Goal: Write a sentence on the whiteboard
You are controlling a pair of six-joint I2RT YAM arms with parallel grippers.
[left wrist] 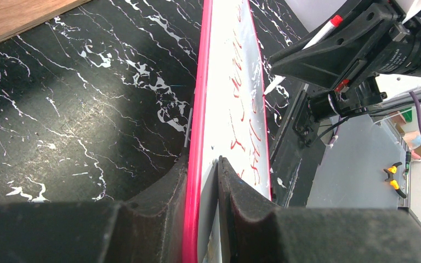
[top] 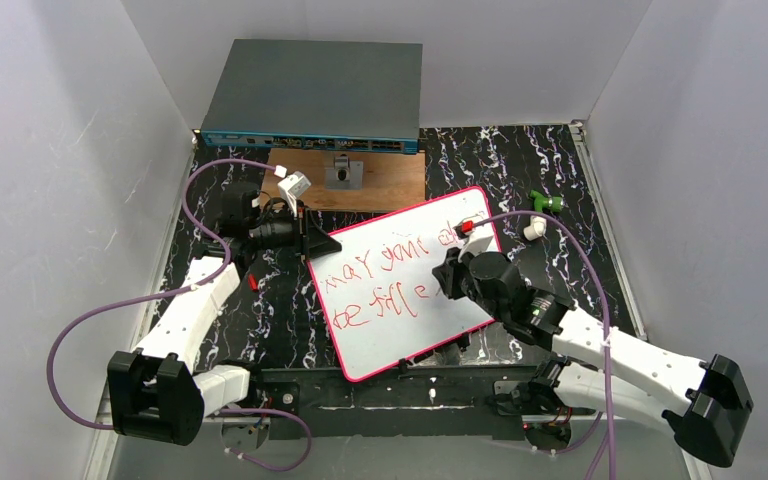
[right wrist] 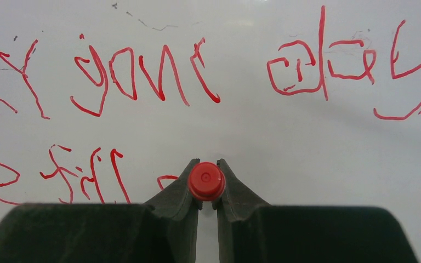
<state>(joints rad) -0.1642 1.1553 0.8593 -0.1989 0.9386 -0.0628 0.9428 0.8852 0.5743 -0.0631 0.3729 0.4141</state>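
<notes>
Your right gripper [right wrist: 205, 167] is pinched narrow on the marker [right wrist: 206, 181], whose red end cap sits between the fingertips, facing back at the wrist camera. Straight beyond those fingers lies the whiteboard [right wrist: 252, 137]. The sentence [right wrist: 164, 76] runs across it in two wobbly red lines, and a stroke of the lower line shows just left of the cap. You cannot tell whether the marker tip touches the surface. Your left gripper [left wrist: 203, 163] is clamped on the whiteboard's pink rim, one finger on each face, and the board runs away from it edge-on. Past both grippers, beyond the whiteboard's far edge, a wooden board [top: 390, 180] lies flat. A grey box [top: 315, 90] stands behind it.
</notes>
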